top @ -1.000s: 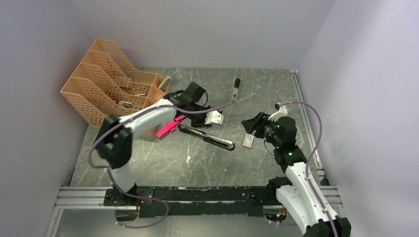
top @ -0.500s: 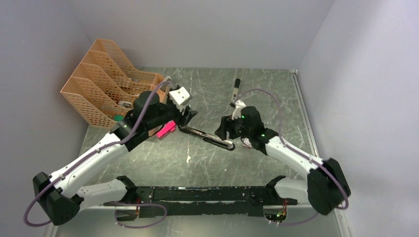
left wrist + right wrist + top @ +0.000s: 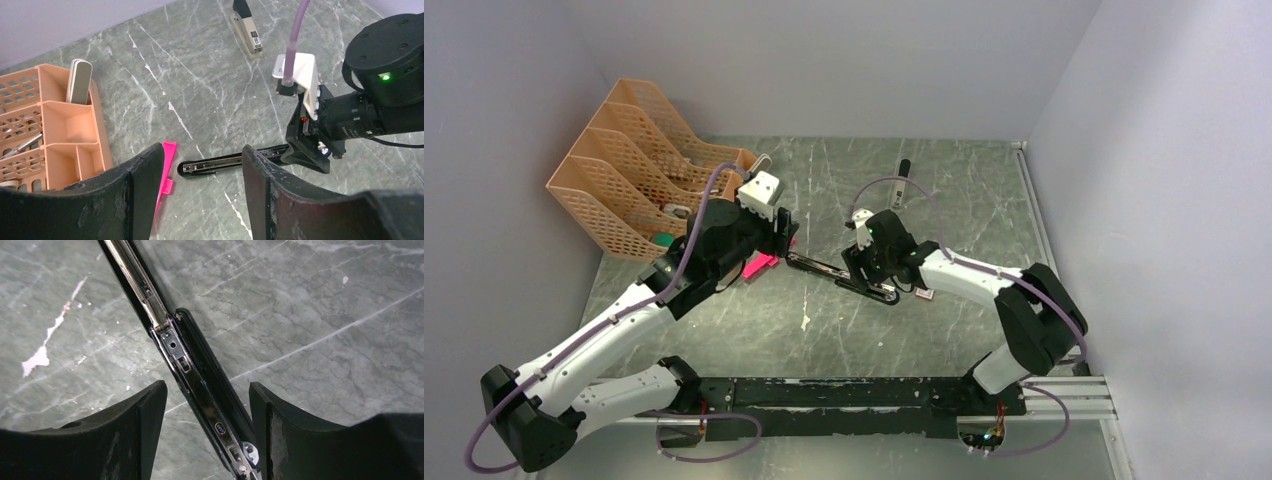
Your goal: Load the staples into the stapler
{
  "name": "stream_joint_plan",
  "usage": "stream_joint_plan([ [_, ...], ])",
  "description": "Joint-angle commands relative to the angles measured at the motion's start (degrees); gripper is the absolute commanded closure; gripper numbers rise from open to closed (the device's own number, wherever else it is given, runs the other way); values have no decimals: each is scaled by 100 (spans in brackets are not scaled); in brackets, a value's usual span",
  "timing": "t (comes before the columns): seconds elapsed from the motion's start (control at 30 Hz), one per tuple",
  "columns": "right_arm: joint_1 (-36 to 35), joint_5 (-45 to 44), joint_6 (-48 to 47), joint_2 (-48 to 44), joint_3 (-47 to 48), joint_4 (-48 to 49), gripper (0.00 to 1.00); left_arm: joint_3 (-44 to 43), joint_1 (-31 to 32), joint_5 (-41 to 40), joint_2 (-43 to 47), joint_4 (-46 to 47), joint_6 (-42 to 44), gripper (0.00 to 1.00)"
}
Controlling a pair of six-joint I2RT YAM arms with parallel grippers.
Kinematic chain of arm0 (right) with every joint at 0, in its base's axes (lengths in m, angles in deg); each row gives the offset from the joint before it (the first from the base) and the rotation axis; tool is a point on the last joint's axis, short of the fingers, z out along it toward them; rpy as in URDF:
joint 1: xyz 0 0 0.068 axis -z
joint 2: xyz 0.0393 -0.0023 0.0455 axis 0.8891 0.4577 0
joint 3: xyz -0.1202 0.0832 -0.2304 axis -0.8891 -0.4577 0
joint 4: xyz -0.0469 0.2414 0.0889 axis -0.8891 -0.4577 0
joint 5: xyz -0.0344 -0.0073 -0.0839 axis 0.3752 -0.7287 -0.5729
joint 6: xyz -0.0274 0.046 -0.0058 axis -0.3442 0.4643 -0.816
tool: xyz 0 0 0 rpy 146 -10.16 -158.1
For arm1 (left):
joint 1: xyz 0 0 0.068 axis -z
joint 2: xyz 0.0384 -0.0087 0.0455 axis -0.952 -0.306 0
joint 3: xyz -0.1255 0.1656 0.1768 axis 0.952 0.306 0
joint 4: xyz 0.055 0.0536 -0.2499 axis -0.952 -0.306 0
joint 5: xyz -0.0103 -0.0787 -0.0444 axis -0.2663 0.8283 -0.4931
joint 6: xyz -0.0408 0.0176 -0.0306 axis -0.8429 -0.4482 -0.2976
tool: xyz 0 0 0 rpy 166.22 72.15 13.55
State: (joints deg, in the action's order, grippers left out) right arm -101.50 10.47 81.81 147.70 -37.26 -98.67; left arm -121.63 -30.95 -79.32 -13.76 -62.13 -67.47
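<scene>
The black stapler (image 3: 842,278) lies opened flat on the marble table, its silver rail (image 3: 172,347) facing up. My right gripper (image 3: 205,425) is open and straddles the stapler's hinge end, with a finger on each side of the rail. My left gripper (image 3: 202,185) is open and hovers above the stapler's other end (image 3: 212,165), with nothing between its fingers. The staples are hidden. Only a corner of a small white box with red print (image 3: 924,293) peeks out beside the right forearm.
A bright pink plastic piece (image 3: 166,165) lies just left of the stapler. An orange desk organizer (image 3: 639,165) stands at the back left. A slim black-and-silver stapler (image 3: 902,182) lies at the back centre. Grey walls close in both sides.
My right gripper swung left from beside the white box to over the stapler's hinge end. My left arm drew back towards the pink piece and its jaws opened wider.
</scene>
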Motion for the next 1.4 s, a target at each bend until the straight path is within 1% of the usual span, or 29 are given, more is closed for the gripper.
stream_joint_plan([
  [0.0,-63,-60,-476,276,222,-313,36,-80,-43,-151,-36,-158,-113,37],
  [0.27,-73,69,-538,563,251,-369,46,-64,-50,-115,-65,-172,-76,37],
  [0.47,-137,23,-533,521,184,-303,63,-90,-56,-106,-135,-207,-74,38],
  [0.57,-261,124,-663,440,156,-326,73,-96,-55,-121,-165,-217,-65,38],
  [0.67,-556,214,-803,417,142,-338,83,-101,-55,-122,-182,-224,-65,38],
  [0.73,-823,266,-806,422,143,-272,91,-108,-57,-142,-197,-232,-63,38],
  [0.83,-1141,453,-758,416,77,-91,99,-112,-68,-238,-197,-255,-65,38],
  [1.1,-1947,857,-989,549,-1,41,100,4,-120,-669,86,-114,-127,38],
  [1.17,-2051,895,-981,631,60,90,100,44,-137,-740,170,-73,-137,38],
  [1.37,-2164,761,-570,1000,502,554,100,73,-185,-794,220,-48,-153,38],
])
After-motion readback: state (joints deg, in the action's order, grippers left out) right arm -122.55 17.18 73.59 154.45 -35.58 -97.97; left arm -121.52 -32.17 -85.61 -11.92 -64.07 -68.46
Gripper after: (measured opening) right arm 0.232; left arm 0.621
